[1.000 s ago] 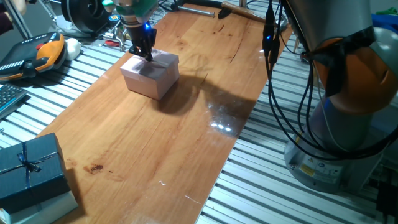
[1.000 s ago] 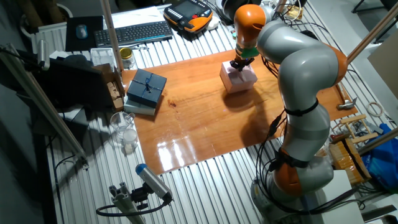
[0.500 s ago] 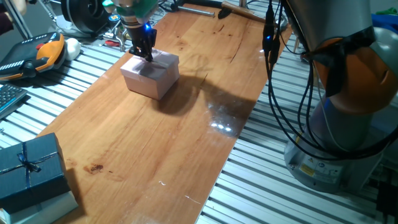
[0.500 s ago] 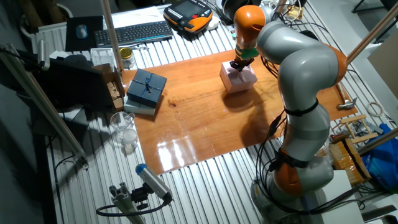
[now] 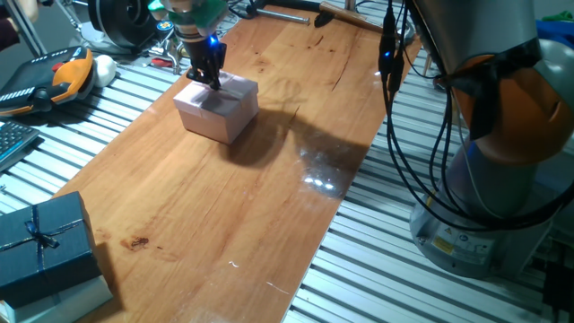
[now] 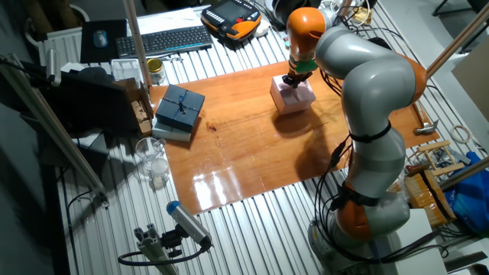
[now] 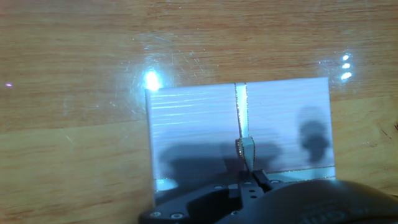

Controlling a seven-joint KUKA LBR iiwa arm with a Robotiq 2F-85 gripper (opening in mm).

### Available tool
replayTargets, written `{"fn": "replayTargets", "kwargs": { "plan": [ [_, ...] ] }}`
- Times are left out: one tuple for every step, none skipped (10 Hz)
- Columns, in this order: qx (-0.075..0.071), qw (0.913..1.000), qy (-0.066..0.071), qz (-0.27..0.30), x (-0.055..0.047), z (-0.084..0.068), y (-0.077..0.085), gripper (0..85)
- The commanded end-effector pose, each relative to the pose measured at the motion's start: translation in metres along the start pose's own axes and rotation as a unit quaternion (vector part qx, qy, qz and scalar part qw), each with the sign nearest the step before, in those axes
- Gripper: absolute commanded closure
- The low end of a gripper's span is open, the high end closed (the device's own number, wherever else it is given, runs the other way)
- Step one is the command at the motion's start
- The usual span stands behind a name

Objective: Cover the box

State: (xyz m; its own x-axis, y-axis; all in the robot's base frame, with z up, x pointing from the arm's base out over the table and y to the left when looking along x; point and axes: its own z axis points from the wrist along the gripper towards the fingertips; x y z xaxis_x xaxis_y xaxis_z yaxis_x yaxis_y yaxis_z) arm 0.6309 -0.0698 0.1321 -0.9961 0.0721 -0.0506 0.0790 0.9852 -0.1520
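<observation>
The box (image 5: pixel 216 109) sits on the wooden surface (image 5: pixel 233 206), near its far end. It already has its lid (image 7: pixel 239 127) on top. The lid is flat and pale, with a thin string (image 7: pixel 240 118) running across it. No brown inside shows, so the box looks covered. I think the main job is done.

What seems left is small. The pincer (image 5: pixel 210 79) needs to let go and lift away, and the lid should stay put.

The pincer is right on top of the box, over the middle of the lid. In the hand view its two tips are pressed together, and they seem to be pinching the little loop of string there. The tips touch the lid or sit just above it; I cannot tell which.

A dark blue box (image 5: pixel 40 242) with a ribbon sits well apart at the other end.
</observation>
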Motion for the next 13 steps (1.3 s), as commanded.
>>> {"fn": "replayTargets", "kwargs": {
  "plan": [
    [0.000, 1.0000, 0.000, 0.000, 0.0001, 0.0002, -0.0005, 85.0],
    [0.000, 1.0000, 0.000, 0.000, 0.0003, 0.0009, -0.0004, 85.0],
    [0.000, 1.0000, 0.000, 0.000, 0.0005, 0.0018, -0.0002, 85.0],
    [0.001, 1.0000, 0.000, 0.001, 0.0006, 0.0020, 0.0001, 85.0],
    [0.002, 1.0000, -0.001, 0.002, 0.0007, 0.0021, 0.0000, 85.0],
    [0.002, 1.0000, -0.001, 0.002, 0.0006, 0.0024, 0.0002, 85.0],
    [0.002, 1.0000, -0.001, 0.002, 0.0006, 0.0033, 0.0004, 85.0],
    [0.002, 1.0000, -0.001, 0.002, 0.0008, 0.0043, 0.0002, 85.0],
    [0.002, 1.0000, -0.001, 0.002, 0.0010, 0.0050, 0.0002, 85.0],
    [0.002, 1.0000, -0.001, 0.002, 0.0011, 0.0053, 0.0004, 85.0],
    [0.002, 1.0000, -0.002, 0.002, 0.0012, 0.0057, 0.0005, 85.0],
    [0.002, 1.0000, -0.002, 0.002, 0.0012, 0.0062, 0.0007, 85.0],
    [0.002, 1.0000, -0.001, 0.001, 0.0011, 0.0070, 0.0010, 85.0]
  ]
}}
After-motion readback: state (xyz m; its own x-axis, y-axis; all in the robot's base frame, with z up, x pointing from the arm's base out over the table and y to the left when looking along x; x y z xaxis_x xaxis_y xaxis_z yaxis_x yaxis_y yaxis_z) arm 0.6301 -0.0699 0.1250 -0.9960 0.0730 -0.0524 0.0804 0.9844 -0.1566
